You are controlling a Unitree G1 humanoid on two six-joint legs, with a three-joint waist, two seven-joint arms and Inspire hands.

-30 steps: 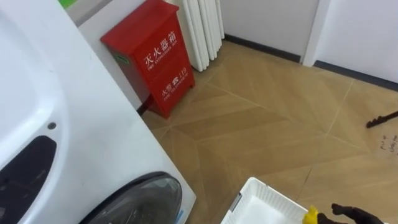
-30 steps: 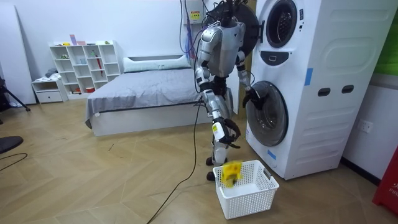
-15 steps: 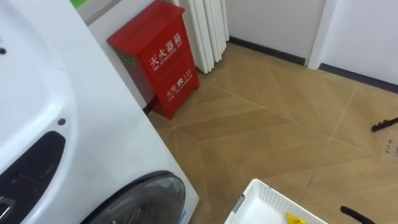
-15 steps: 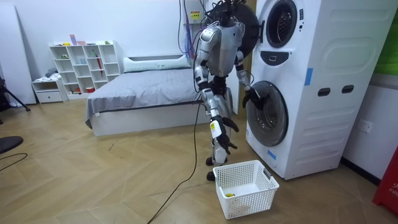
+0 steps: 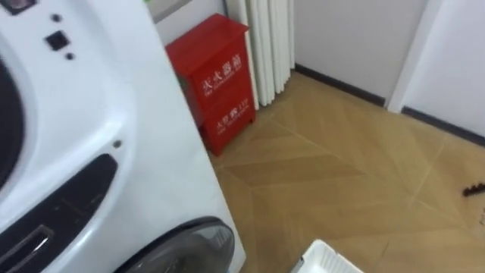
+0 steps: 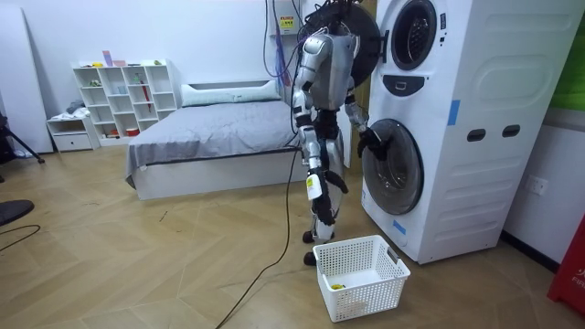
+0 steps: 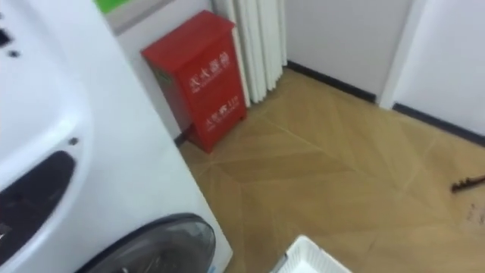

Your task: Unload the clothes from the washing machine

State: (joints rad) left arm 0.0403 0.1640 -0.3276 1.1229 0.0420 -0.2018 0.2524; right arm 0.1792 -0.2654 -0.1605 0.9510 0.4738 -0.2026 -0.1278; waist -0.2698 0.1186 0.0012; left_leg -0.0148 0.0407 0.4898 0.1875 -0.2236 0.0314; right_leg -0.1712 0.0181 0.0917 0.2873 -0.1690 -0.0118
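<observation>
1. Position: the robot stands upright beside the washing machine [image 6: 457, 137], between it and the bed [image 6: 206, 137]. A white basket [image 6: 366, 302] sits on the floor just in front of its feet.
2. Done: a small yellow cloth [image 6: 336, 285] lies at the bottom of the basket, so at least one item appears delivered. The basket is otherwise nearly bare.
3. Left: the drum contents cannot be seen, so further picks may be needed.
4. Right hand [image 6: 333, 182]: it hangs low above the basket and well clear of it. Its fingers look relaxed and it carries nothing.
5. Left hand [image 6: 369, 140]: it is raised to the rim of the lower door [image 6: 395, 178]. Whether it grips the door cannot be told.
</observation>
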